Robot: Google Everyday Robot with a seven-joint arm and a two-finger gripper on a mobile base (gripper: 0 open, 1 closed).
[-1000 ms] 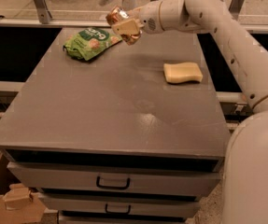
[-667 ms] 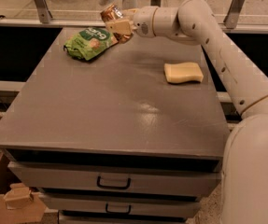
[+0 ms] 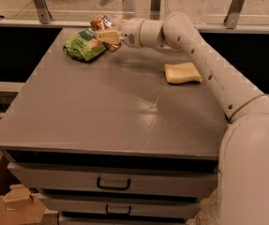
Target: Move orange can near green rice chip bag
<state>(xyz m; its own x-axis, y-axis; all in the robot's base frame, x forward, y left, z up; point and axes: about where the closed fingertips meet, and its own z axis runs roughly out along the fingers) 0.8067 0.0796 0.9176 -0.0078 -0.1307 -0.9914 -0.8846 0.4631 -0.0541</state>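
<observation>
Three objects showed on or over the grey table (image 3: 96, 111): the orange can (image 3: 100, 22), the green rice chip bag (image 3: 83, 45) and a pale yellow sponge (image 3: 183, 72). The gripper (image 3: 106, 32) was at the far left part of the table, at the end of the white arm (image 3: 209, 64), which reached in from the lower right and passed just beside the sponge on its right and far sides.

Its tan fingers (image 3: 109, 35) were clamped narrowly around the orange can. They held it around its middle, so that the shiny orange-gold upper end stuck out above them, tilted toward the left. The can was held at the far right edge of the green rice chip bag, just beside it. Whether the can touched the bag or the tabletop could not be told from this view.

The bag lay flat and crinkled near the far left edge of the table, its printed face up. The sponge lay flat on the right side of the table, well apart from both the bag and the can, and near the right edge.

Below the tabletop, the front of the table showed two drawers, each with a dark handle: the upper handle (image 3: 113, 183) and the lower handle (image 3: 118, 210). A cardboard box (image 3: 3, 205) stood on the floor at the lower left, beside the drawers. Behind the table ran a rail with slanted metal posts (image 3: 39, 3).
</observation>
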